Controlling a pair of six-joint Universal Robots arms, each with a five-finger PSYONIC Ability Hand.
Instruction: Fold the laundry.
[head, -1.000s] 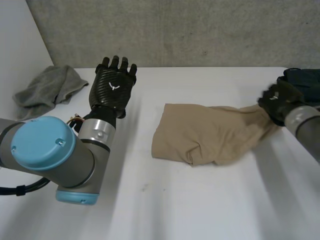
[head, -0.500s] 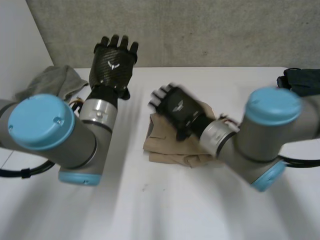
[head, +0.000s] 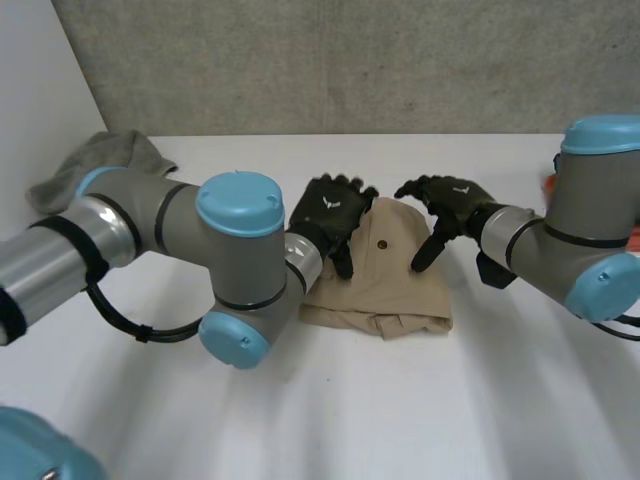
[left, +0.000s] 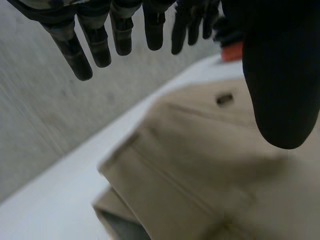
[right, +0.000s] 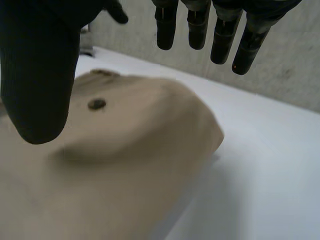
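Tan garment (head: 400, 285), likely soft and limp, lies beneath the spread, empty fingers of our left hand (head: 328, 212) and right hand (head: 455, 197); we would pinch the edge nearest our fingertips.

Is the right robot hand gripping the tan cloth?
No, the right robot hand is open over the cloth, with none of the fabric pinched or curled into it.

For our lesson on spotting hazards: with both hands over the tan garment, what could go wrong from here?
1. The left hand and right hand hang close together over the tan garment; they could collide.
2. Both are open, gripping nothing, so the bulging top layer may slip unfolded.
3. Its near edge lies bunched; pressing now might set a crooked crease.
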